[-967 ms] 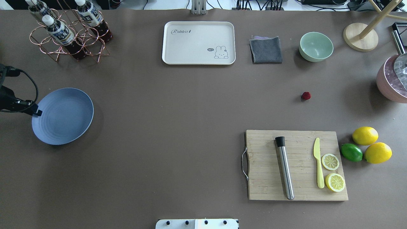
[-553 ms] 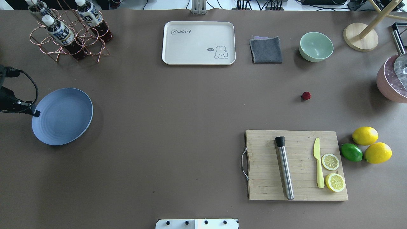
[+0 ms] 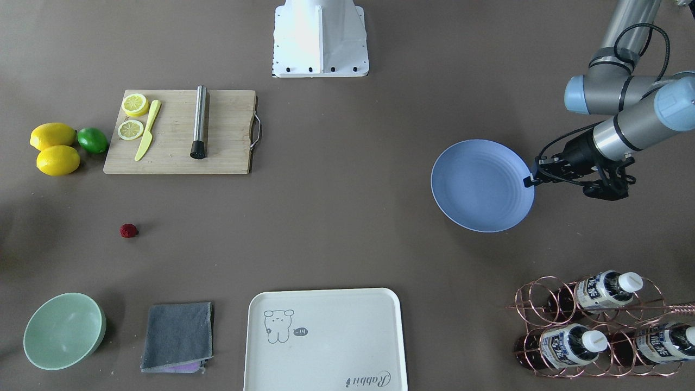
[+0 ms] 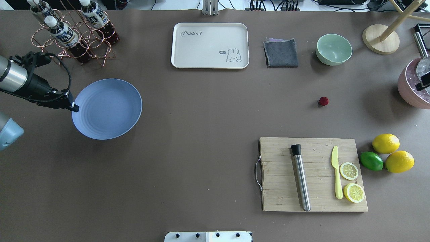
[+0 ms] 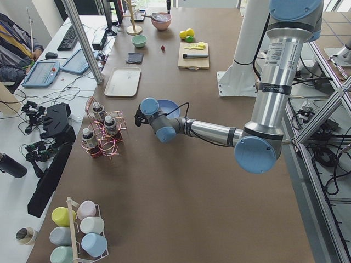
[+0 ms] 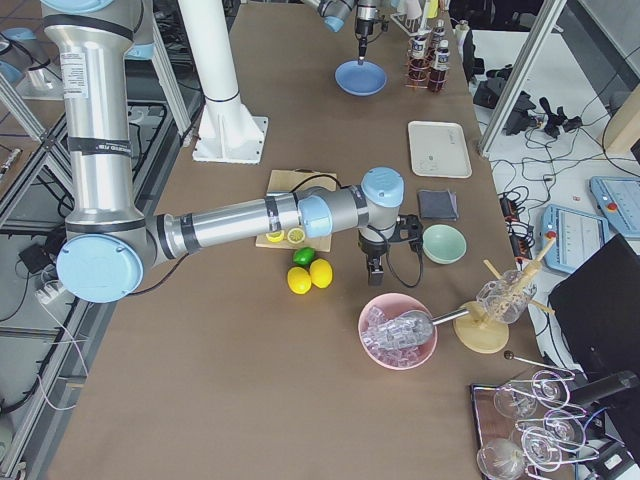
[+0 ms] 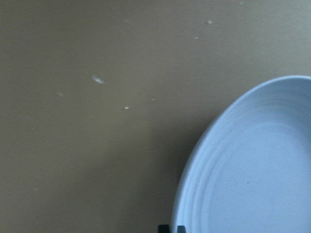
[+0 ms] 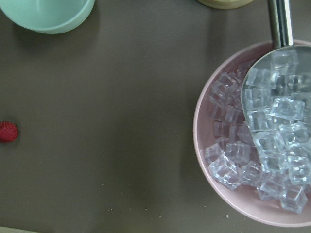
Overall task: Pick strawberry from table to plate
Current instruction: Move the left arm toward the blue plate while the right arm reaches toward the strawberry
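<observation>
The strawberry [image 4: 323, 101], a tiny dark red berry, lies on the grey-brown table [image 4: 201, 117] on the right, between the green bowl and the cutting board; it also shows in the front view [image 3: 128, 231] and at the left edge of the right wrist view [image 8: 8, 131]. My left gripper [image 4: 72, 107] is shut on the near-left rim of the blue plate [image 4: 107, 109], far left of the berry. Only the tip of my right gripper [image 4: 422, 85] shows, over the pink bowl, well right of the strawberry; whether it is open or shut does not show.
A pink bowl of ice cubes [image 4: 415, 84] stands at the right edge. The cutting board [image 4: 314, 174] carries a muddler, a knife and lemon slices, with lemons and a lime [image 4: 386, 154] beside it. Along the far side are the green bowl [image 4: 334, 49], grey cloth [image 4: 281, 52], cream tray [image 4: 210, 45] and bottle rack [image 4: 72, 33].
My left gripper has carried the plate to the right and slightly farther from the robot. The tip of my right gripper has come into view at the right edge. The strawberry has not moved.
</observation>
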